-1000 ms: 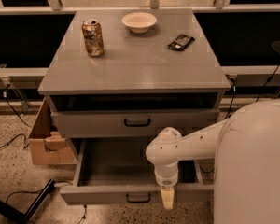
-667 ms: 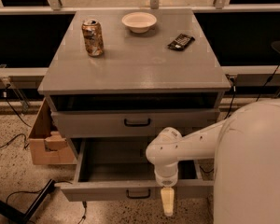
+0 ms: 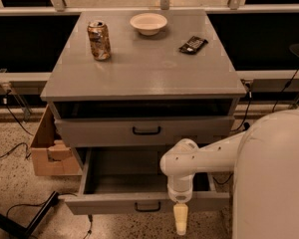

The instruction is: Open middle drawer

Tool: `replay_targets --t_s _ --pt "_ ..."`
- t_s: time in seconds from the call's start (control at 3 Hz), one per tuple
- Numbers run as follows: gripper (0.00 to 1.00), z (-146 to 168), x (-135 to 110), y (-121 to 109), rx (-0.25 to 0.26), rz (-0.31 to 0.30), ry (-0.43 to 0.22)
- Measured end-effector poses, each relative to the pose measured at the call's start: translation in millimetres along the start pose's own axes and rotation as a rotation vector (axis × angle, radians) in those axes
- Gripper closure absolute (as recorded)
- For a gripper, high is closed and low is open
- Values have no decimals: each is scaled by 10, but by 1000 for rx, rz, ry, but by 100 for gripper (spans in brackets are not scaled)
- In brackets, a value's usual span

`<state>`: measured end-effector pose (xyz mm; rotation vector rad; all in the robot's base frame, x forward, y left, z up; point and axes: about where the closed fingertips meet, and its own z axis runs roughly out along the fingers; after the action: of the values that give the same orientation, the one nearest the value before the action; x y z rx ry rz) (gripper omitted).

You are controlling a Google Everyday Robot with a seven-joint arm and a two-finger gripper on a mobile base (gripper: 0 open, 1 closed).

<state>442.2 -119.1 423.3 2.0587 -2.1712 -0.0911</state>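
Observation:
The middle drawer (image 3: pixel 114 204) is a wide, shallow grey drawer with a small black bar handle (image 3: pixel 148 207). It stands pulled far out of the grey cabinet, and its grey interior (image 3: pixel 129 171) shows. My gripper (image 3: pixel 180 224) hangs straight down from the white arm (image 3: pixel 199 158), just in front of the drawer front and right of the handle. It does not touch the handle. The taller-fronted top drawer (image 3: pixel 89 132) sits above, slightly out. The lowest drawer is hidden under the open one.
On the cabinet top (image 3: pixel 144 73) stand a drink can (image 3: pixel 99 40), a white bowl (image 3: pixel 148 23) and a dark snack packet (image 3: pixel 193 44). A cardboard box (image 3: pixel 47 151) sits on the floor at left. Cables and a black bar (image 3: pixel 25 220) lie at lower left. My white body (image 3: pixel 274 178) fills the right.
The gripper has moved a little lower and nearer the camera, away from the drawer front. The middle drawer stays pulled out about as far as before.

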Motion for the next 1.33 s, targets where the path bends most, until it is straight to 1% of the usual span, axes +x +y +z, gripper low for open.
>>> replay_targets --t_s 0.33,0.67,1.0,1.33 --pt "18 291 -20 495 -107 11 -89" --pt "50 253 -5 661 -134 13 -110" --pt "74 251 -5 662 -134 13 -110" --pt "72 260 -2 672 -136 13 -110"
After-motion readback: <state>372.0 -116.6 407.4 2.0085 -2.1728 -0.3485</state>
